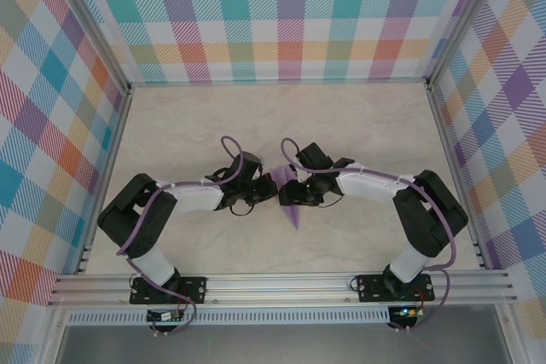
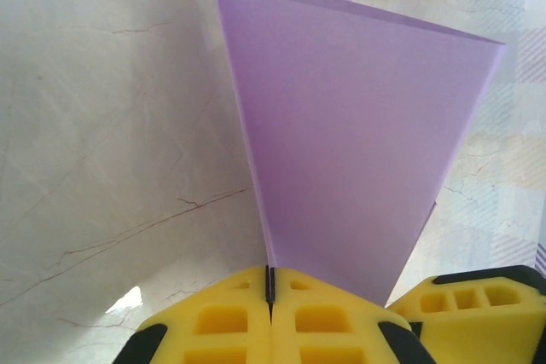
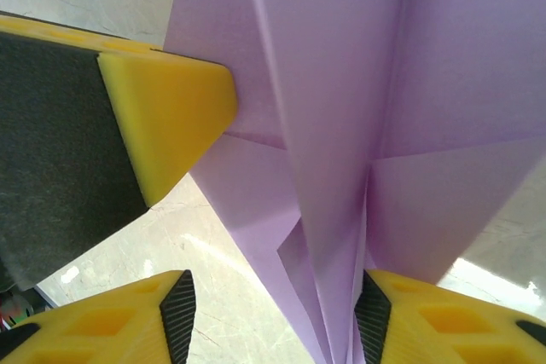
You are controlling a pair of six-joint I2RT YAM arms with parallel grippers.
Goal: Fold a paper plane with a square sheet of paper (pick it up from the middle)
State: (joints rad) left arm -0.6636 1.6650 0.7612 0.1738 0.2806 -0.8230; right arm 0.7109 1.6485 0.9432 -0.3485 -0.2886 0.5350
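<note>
The square sheet of paper is folded into a narrow, pointed lavender dart, the paper plane, and is held upright over the table's middle between both arms. My left gripper is shut on the fold's edge. In the left wrist view the paper rises from the closed fingertips of the left gripper. My right gripper faces it from the right. In the right wrist view the right gripper is open. The layered folds lie against its right finger, and a gap remains on the left. The left gripper's finger presses the paper there.
The pale marbled tabletop is ringed by plaid walls. An aluminium rail runs along the near edge, by both arm bases. The right gripper's yellow finger sits beside the left fingers.
</note>
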